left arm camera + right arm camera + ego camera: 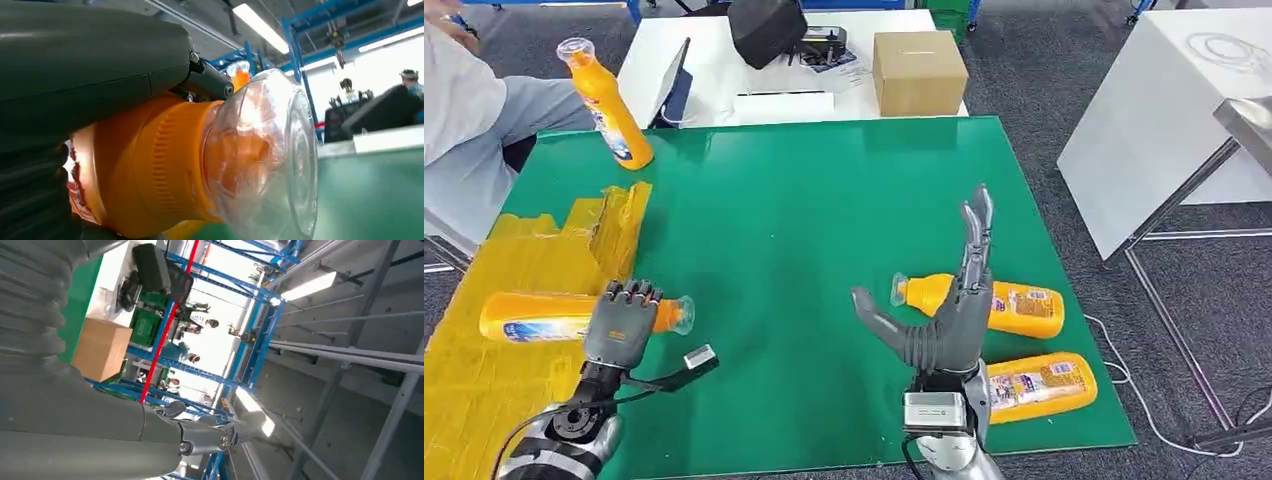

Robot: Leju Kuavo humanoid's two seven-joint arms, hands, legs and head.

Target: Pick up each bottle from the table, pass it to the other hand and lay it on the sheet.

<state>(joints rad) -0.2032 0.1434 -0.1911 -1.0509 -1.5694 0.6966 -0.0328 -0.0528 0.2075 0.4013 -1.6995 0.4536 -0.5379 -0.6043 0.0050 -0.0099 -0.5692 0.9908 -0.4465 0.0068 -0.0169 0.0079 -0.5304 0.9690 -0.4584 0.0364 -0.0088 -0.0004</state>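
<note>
Clear-capped orange bottle (200, 160) in our left hand (621, 322), held over the yellow sheet (484, 390).

Our left hand's fingers wrap the bottle's neck while its body is held above the sheet at near left; if we let go carelessly it may roll onto the green table (804, 230), since it is round and near the sheet's edge. Our right hand (949, 300) stands upright, fingers straight and spread, thumb out, holding nothing, in front of two lying bottles (1024, 308) (1042, 385) at near right. A person (464, 130) at far left sits near another bottle (606, 105), which stands at the table's far corner.
</note>
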